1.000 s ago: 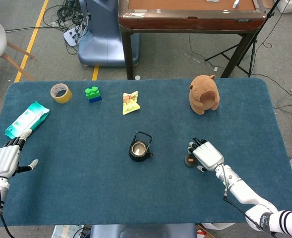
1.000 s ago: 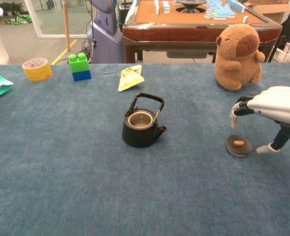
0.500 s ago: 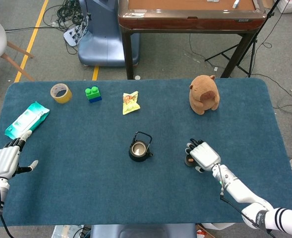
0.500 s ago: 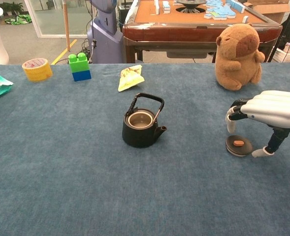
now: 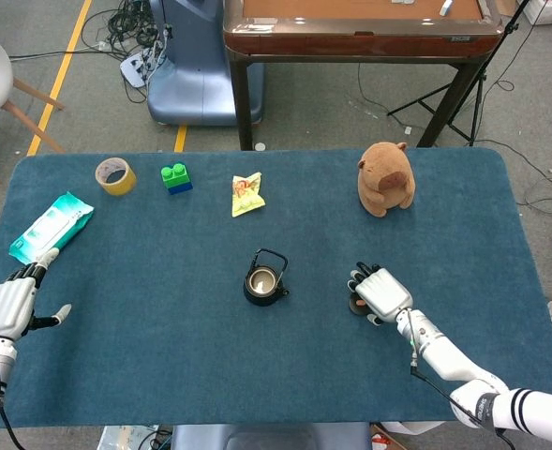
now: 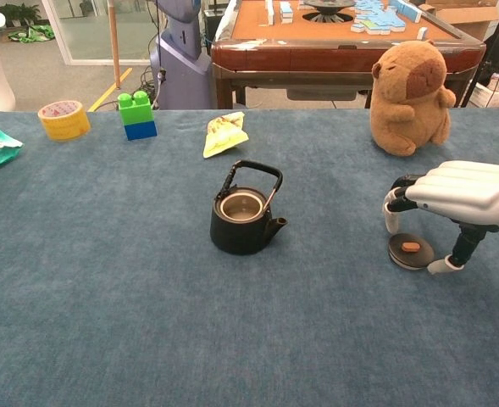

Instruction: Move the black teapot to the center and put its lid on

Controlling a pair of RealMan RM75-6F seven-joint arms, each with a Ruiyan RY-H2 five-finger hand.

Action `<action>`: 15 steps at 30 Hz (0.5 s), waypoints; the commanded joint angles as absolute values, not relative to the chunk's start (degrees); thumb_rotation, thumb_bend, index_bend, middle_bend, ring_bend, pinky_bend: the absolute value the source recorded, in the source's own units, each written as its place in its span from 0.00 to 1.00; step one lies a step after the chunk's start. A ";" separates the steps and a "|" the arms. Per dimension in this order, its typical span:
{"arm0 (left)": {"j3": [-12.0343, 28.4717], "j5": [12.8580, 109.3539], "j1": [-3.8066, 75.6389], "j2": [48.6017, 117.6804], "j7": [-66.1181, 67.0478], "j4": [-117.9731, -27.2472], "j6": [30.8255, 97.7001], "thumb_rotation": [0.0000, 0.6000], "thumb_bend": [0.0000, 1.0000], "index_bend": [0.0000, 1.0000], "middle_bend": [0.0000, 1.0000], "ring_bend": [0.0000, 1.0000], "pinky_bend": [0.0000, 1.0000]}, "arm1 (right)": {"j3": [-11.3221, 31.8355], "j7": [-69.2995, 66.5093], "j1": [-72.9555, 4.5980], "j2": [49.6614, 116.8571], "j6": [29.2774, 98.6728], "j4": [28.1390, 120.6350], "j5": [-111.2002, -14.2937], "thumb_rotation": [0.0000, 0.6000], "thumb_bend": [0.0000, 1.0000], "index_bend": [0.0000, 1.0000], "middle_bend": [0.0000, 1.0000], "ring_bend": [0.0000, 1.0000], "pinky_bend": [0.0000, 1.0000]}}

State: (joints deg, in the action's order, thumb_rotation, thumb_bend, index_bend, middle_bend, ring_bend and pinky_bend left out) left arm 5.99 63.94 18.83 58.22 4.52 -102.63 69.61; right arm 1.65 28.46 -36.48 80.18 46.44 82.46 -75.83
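Note:
The black teapot [image 5: 263, 279] [image 6: 244, 220] stands upright near the middle of the blue table, uncovered, handle raised. Its round black lid [image 6: 410, 251] with an orange knob lies flat on the cloth to the pot's right; in the head view only its edge [image 5: 355, 303] shows under the hand. My right hand [image 5: 379, 292] [image 6: 459, 193] hovers right above the lid with fingers [image 6: 391, 214] and thumb spread on either side of it, holding nothing. My left hand [image 5: 11, 305] hovers open above the table's left edge, far from the pot.
Along the far side of the table sit a yellow tape roll [image 5: 114, 175], a green and blue block [image 5: 175, 177], a snack packet [image 5: 246, 194] and a brown plush capybara [image 5: 386, 177]. A teal wipes pack [image 5: 51, 225] lies at the left.
My right hand has crept left and lowered over the lid, its fingers now straddling it. The teapot, lid and left hand have stayed put.

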 commanded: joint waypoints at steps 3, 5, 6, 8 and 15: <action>6.12 64.05 18.76 58.09 4.29 -102.60 69.10 1.00 0.25 0.08 0.12 0.14 0.17 | 1.47 28.98 -37.01 80.29 46.11 82.41 -75.27 1.00 0.16 0.33 0.21 0.10 0.25; 6.12 64.08 18.73 57.98 4.18 -102.62 68.82 1.00 0.25 0.08 0.12 0.14 0.17 | 1.36 29.41 -37.23 80.23 45.69 82.55 -74.62 1.00 0.16 0.31 0.20 0.09 0.24; 6.13 64.10 18.73 57.93 4.13 -102.62 68.63 1.00 0.25 0.08 0.12 0.14 0.17 | 1.28 29.75 -37.38 80.24 45.54 82.59 -74.35 1.00 0.16 0.30 0.20 0.09 0.24; 6.12 64.13 18.70 57.88 4.06 -102.61 68.40 1.00 0.25 0.08 0.12 0.14 0.17 | 1.16 29.99 -37.54 80.30 45.36 82.64 -73.94 1.00 0.16 0.30 0.20 0.09 0.24; 6.35 63.98 18.60 57.99 3.69 -102.32 67.83 1.00 0.25 0.08 0.12 0.14 0.17 | 0.82 29.97 -38.03 80.61 45.28 82.45 -73.26 1.00 0.17 0.30 0.20 0.09 0.24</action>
State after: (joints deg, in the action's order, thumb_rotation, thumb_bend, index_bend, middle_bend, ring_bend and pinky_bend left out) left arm 6.35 63.99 18.60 57.99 3.69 -102.32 67.82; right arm 0.84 29.97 -38.01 80.59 45.26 82.47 -73.26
